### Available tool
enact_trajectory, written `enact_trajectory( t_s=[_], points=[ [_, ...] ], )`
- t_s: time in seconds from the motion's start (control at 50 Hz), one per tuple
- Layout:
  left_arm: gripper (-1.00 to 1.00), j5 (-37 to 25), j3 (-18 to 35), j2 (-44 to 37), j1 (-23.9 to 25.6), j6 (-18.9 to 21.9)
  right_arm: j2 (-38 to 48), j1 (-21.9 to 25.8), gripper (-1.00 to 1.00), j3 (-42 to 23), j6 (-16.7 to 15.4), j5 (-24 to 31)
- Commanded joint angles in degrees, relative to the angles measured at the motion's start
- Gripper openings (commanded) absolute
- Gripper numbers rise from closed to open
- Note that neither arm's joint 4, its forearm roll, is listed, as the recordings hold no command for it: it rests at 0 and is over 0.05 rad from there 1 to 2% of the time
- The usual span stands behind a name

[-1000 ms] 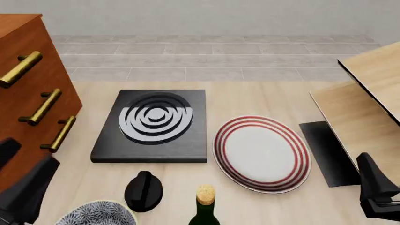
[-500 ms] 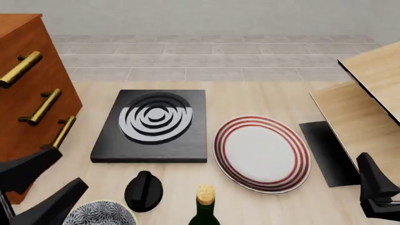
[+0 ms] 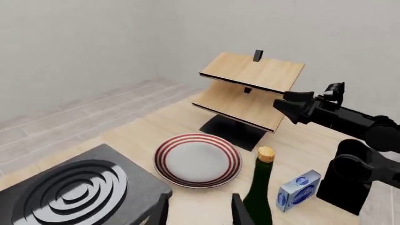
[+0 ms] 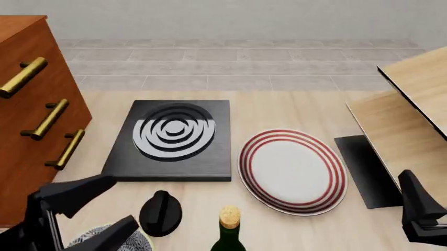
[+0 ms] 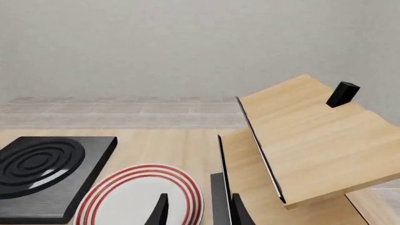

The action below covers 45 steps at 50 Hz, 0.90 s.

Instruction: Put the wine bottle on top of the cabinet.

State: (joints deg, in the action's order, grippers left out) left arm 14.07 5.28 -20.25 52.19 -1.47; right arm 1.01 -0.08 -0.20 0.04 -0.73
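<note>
Front view shows the approach step: left gripper [image 4: 98, 209] jaws open, empty, over the bowl, moving toward the wine bottle [image 4: 228, 230]; right gripper [image 5: 196, 211] jaws parted, idle; next, close on the neck, then lift toward the cabinet [image 4: 28, 94].

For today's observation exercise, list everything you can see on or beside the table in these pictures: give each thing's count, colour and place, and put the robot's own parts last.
wine bottle: one, dark green with tan cork, near edge, middle.
cabinet: one, reddish-brown with three brass handles, far left.
burner plate: one, black with silver rings, centre-left.
plate: one, white with red rings, right of the burner plate.
knob: one, black, near side of the burner plate.
bowl: one, blue-patterned, near left, partly hidden.
shelf unit: one, pale wood on black base, right.
box: one, blue and white, beside the bottle.
left gripper: black, open, near left.
right gripper: black, by the shelf unit; opening unclear.
</note>
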Motion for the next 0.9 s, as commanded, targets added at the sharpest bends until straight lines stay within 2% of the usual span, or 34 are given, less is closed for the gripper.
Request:
enact_trajectory(
  t_s=[0.02,0.24,0.5,0.9],
  points=[
    [1.0,8.6,-0.2,-10.2,5.9,-0.6,0.1,0.0,1.0,0.0,0.0,-0.1],
    [1.0,12.3,0.8,-15.8,10.0,-1.8,0.1,0.0,1.0,0.0,0.0,-0.1],
    [1.0,13.9,1.3,-18.6,11.9,-2.7,0.1,0.0,1.0,0.0,0.0,-0.1],
    [1.0,26.8,1.2,-35.2,15.1,-2.6,0.1,0.0,1.0,0.0,0.0,-0.1]
  ],
)
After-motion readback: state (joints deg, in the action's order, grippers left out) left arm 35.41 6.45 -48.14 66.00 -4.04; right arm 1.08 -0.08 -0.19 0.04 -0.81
